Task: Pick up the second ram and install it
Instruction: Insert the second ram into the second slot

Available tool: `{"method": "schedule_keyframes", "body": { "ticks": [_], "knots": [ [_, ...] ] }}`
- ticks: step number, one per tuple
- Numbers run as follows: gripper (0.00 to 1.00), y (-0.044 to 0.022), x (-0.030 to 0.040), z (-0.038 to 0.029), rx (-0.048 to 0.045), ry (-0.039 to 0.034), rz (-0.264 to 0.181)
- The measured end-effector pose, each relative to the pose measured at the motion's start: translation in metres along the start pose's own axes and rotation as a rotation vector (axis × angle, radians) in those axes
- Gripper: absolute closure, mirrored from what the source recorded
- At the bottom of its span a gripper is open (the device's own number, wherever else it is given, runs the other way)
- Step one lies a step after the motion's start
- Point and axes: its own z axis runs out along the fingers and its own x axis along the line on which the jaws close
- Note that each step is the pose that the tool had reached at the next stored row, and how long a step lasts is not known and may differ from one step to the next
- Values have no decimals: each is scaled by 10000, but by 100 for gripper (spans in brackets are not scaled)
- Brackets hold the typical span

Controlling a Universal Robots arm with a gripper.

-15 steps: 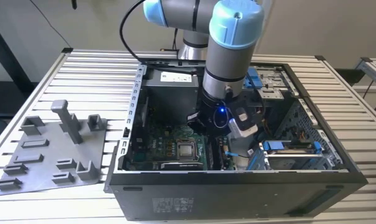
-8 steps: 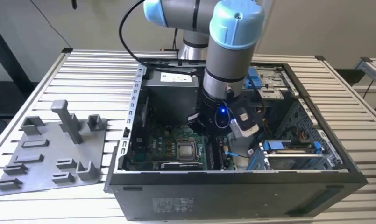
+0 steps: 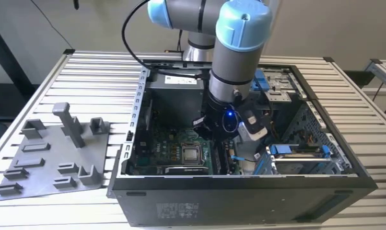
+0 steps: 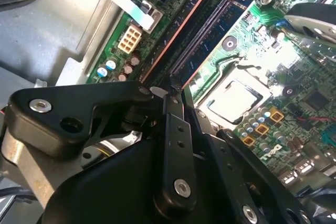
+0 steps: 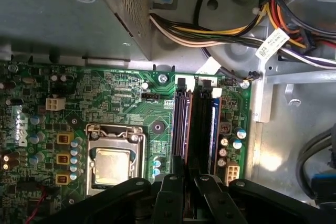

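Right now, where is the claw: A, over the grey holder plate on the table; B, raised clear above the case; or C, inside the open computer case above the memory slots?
C: in the exterior view the claw is down inside the open computer case, and the first wrist view shows the memory slots just ahead of it.

grey arm, blue caps, black hand

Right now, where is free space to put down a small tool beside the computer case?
Bare slatted table lies between the grey holder plate and the case, and behind the plate. Inside the case it is crowded: the gripper sits over the memory slots, cables nearby.
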Motion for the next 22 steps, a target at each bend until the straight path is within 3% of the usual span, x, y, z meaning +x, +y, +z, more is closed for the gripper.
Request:
{"method": "schedule_keyframes", "body": {
  "ticks": [6,12,14,15,17,22],
  "knots": [
    [85,-2,0,54,-91,-2,-19],
    [85,1,0,68,-103,-3,-19],
    [84,3,0,77,-115,-7,-18],
    [78,2,0,76,-112,-7,-18],
    [78,-1,-2,41,-120,7,-16],
    [78,-1,-4,-183,-122,10,-10]
  ]
}}
